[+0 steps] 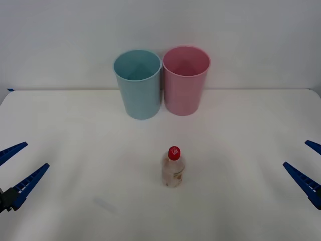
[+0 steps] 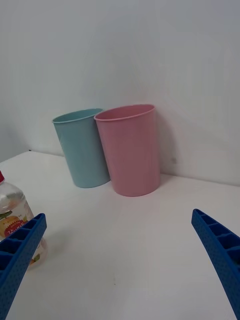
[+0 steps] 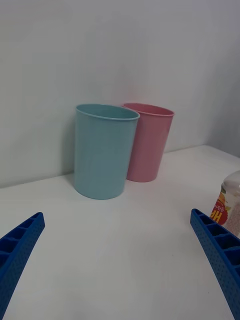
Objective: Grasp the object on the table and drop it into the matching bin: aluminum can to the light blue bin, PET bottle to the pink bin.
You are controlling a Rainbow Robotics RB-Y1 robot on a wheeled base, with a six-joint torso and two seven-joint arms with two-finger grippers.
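Observation:
The PET bottle (image 1: 173,168), small and clear with a red cap and a pale label, stands upright on the white table (image 1: 75,125), in front of both bins. Behind it the light blue bin (image 1: 138,83) and the pink bin (image 1: 185,80) stand side by side against the wall, blue on the left. My left gripper (image 1: 37,154) hangs open at the table's left edge, far from the bottle. My right gripper (image 1: 295,153) is open at the right edge. The right wrist view shows the bottle (image 2: 12,210) beside one finger, with the pink bin (image 2: 130,150) beyond.
A plain white wall rises just behind the bins. In the left wrist view the light blue bin (image 3: 102,150) stands nearer than the pink bin (image 3: 150,142), and the bottle (image 3: 230,205) shows at the edge. Bare tabletop lies around the bottle.

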